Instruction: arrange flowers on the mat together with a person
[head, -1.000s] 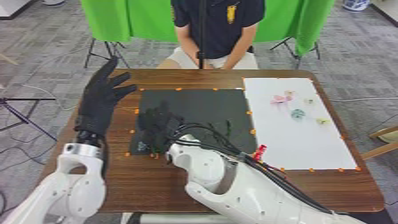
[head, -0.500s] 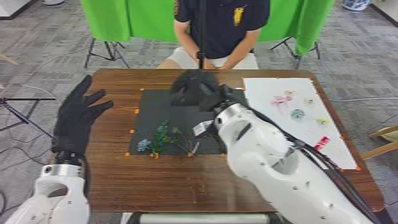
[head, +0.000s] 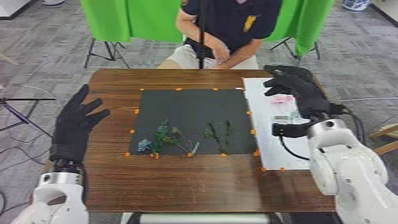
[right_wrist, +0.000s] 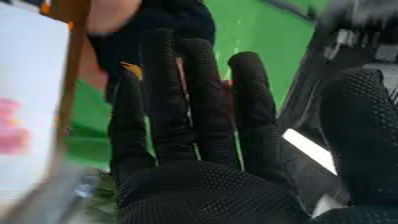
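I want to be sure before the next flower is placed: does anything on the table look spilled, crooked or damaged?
Nothing stands out: the green sprigs lie on the near half of the black mat, and the pink flower is on the white sheet.

The brown wooden tabletop (head: 182, 177) stands over a grey carpet floor (head: 44, 57). Behind it there is a green cloth (head: 110, 21) hanging, with thin black stand legs (head: 107, 53) below, and at the right edge is light wooden furniture (head: 386, 133).
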